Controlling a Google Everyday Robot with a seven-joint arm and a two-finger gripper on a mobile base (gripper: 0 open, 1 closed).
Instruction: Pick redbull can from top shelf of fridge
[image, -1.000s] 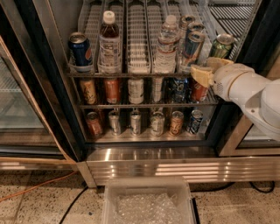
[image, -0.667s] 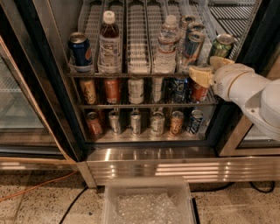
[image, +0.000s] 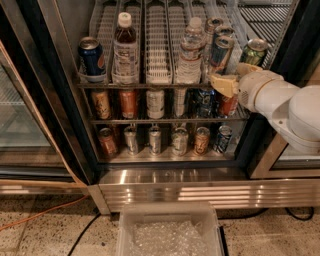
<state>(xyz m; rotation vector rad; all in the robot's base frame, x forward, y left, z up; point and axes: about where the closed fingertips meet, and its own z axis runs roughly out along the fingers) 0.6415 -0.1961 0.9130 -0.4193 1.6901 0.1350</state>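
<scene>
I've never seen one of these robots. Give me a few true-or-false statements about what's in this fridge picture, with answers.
1. The gripper is toward the right end of the top shelf, by the redbull can. True.
2. The blue cola can stands at the shelf's right end. False: left end.
3. The white-capped bottle lies on its side. False: it stands upright.
4. A plastic bin sits on the floor before the fridge. True.

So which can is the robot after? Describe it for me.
In the fridge, look along the top shelf to its right side. The redbull can is the frontmost slim blue-and-silver one between the water bottle and the green can, just above the gripper.
</scene>
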